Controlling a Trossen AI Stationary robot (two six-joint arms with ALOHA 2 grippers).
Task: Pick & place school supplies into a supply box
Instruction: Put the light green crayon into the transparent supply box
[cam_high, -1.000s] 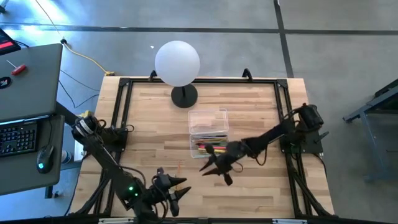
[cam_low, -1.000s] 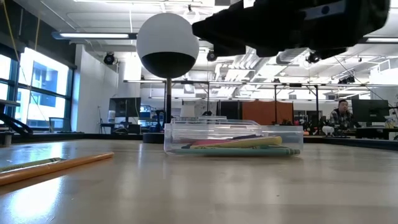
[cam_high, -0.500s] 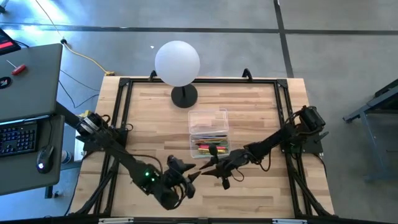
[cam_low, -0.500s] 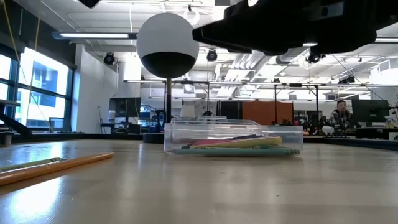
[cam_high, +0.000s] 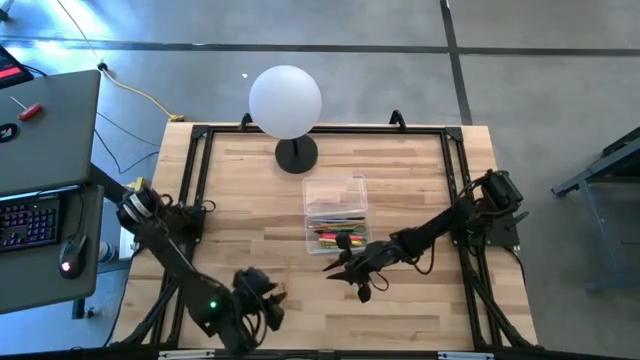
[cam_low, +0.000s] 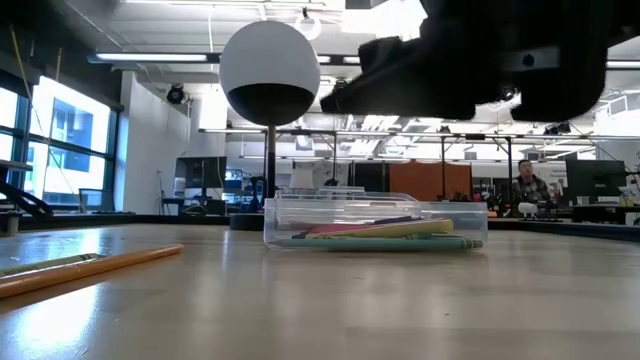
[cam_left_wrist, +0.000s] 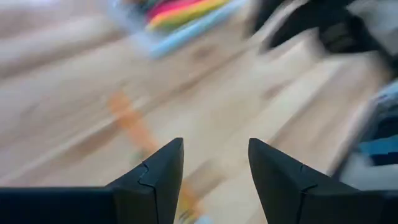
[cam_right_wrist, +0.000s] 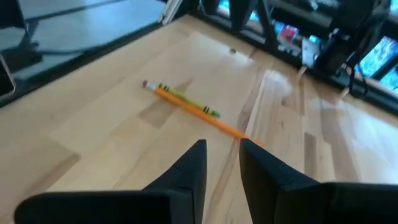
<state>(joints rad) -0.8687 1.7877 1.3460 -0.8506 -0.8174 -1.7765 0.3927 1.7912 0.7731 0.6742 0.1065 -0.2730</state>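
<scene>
Fingers of the right end effector (cam_right_wrist: 222, 163) stand slightly parted, holding nothing.

Your box (cam_high: 336, 212) is a small clear plastic rectangle lying flat near the middle of the table, its long side running from left to right. In the low view you can see through its walls (cam_low: 375, 222): several pens and pencils (cam_low: 385, 232) lie flat on its bottom, with yellow, red, green and a dark one showing. From above they fill the near half (cam_high: 340, 238). Two more pencils, one orange (cam_right_wrist: 205, 116) and one yellow (cam_right_wrist: 186, 99), lie loose on the bare wood, touching, nearer the front edge than the box.
</scene>
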